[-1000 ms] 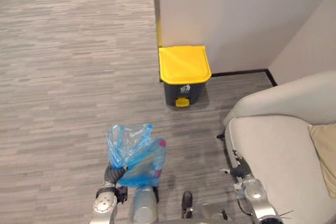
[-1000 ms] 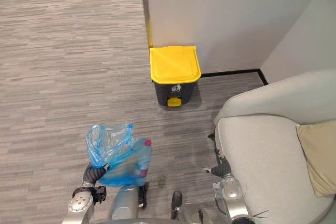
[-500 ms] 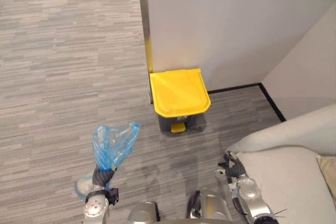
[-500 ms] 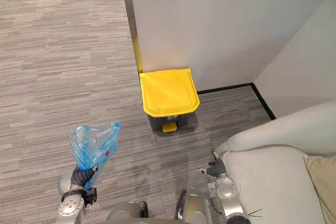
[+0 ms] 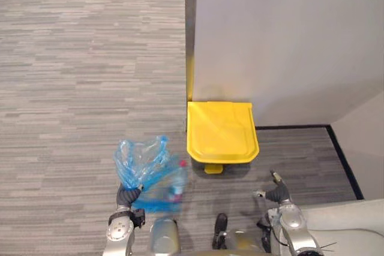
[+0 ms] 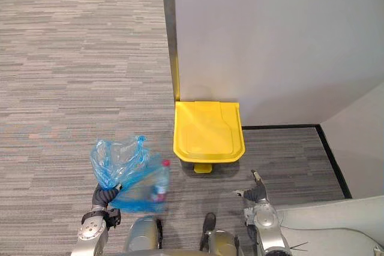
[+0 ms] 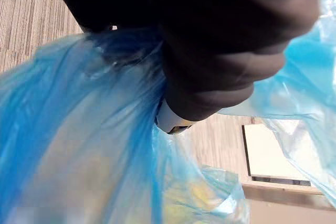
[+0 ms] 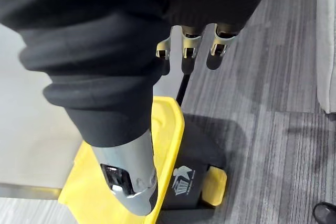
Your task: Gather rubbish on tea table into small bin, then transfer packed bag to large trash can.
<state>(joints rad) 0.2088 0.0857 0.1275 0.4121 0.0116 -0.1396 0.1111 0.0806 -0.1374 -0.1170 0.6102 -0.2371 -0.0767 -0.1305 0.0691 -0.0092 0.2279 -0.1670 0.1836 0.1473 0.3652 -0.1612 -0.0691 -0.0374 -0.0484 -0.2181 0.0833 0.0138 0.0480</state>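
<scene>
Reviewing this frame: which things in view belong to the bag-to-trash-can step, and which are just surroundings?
Part of the job:
- blue rubbish bag, neck gripped by the left hand
- yellow-lidded trash can against the wall, lid closed
- right hand, fingers relaxed, holding nothing

Just there:
- sofa on the robot's right
- wall

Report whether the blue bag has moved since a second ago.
Yes. The blue bag in the left hand is now nearer the yellow-lidded bin, left of it.
</scene>
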